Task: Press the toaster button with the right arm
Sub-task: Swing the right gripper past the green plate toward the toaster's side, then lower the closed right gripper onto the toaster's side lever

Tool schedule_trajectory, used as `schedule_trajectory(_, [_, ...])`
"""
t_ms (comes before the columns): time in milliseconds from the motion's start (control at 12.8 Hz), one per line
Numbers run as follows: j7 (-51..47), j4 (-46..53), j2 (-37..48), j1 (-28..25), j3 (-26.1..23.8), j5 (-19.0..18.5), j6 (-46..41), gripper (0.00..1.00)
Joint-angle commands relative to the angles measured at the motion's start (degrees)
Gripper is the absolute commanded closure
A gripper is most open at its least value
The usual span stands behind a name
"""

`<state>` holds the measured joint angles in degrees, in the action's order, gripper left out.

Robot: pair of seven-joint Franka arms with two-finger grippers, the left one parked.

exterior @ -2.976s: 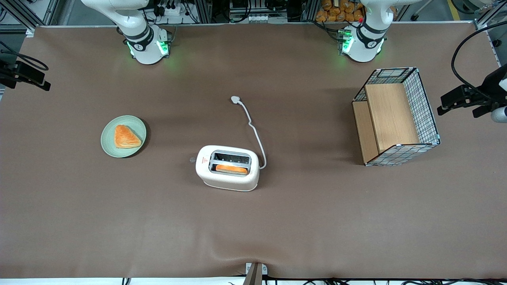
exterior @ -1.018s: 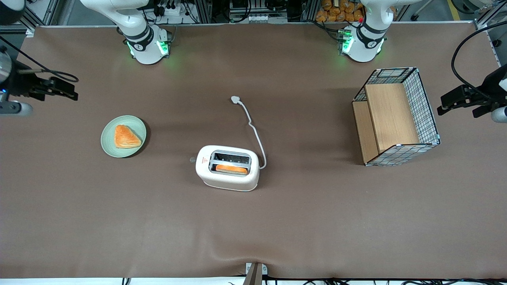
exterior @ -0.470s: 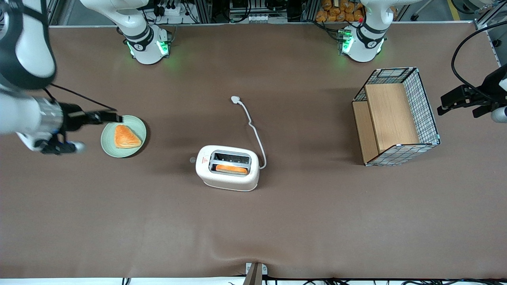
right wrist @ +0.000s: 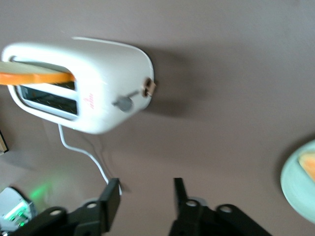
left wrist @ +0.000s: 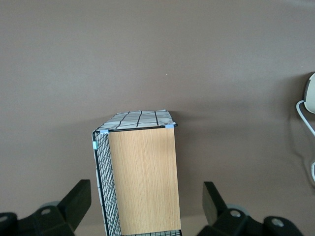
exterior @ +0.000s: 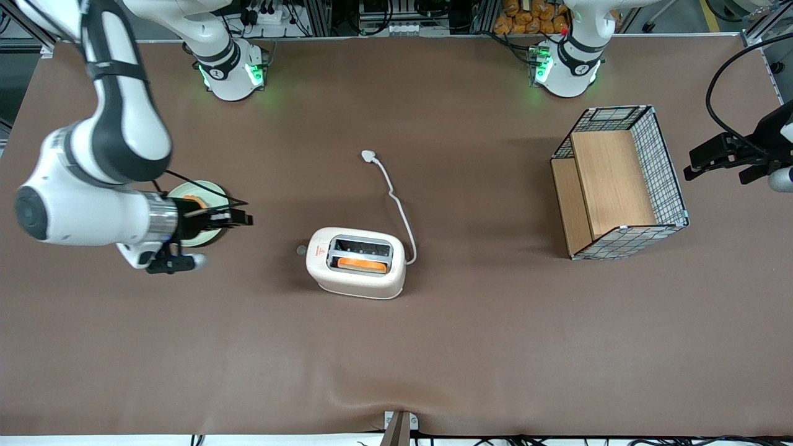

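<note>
**Right arm above the plate, toaster button untouched**

White and black, the right arm (exterior: 93, 186) reaches over the table (exterior: 433, 347) at its own end, well apart from the toaster (exterior: 358, 262), which we take as our landmark. Its gripper (exterior: 238, 218) hangs just past the rim of a pale green plate (exterior: 204, 238) and points toward the toaster with bare table between the two. In the right wrist view the gripper (right wrist: 144, 196) shows its two black fingers parted with a clear gap, and nothing is held between them.

On the plate we note an orange pastry (exterior: 193, 201), mostly covered by the wrist in the front view; the plate's edge (right wrist: 298, 182) also appears in the wrist view.

The toaster stands near the middle of the table, upright, with an orange slice of toast (exterior: 362, 264) in the slot nearer the front camera. The toaster button (exterior: 302, 250) is a small pale grey knob projecting from the end of the toaster that faces the working arm, beside the red triangle mark (exterior: 320, 251). In the wrist view the toaster (right wrist: 98, 83) and its button (right wrist: 124, 103) are in sight, nothing touching the knob.

A white cord (exterior: 396, 204) runs from the toaster away from the front camera to a plug lying flat.

Toward the parked arm's end, well apart from the toaster, a wire-mesh wooden basket (exterior: 619, 183) lies on its side.
</note>
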<state>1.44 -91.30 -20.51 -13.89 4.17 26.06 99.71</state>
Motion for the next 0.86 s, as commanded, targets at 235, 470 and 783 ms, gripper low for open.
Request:
schedule_trajectory(235, [15.21,0.95,-2.43,-2.72,0.57,1.54,5.22,1.00])
schedule_trajectory(470, [24.99,-0.02,-4.01,-3.07,0.57,1.54,8.73,1.00])
schedule_trajectory(783, [27.37,-2.92,-4.01,-5.27,0.49,1.54,13.22,1.00])
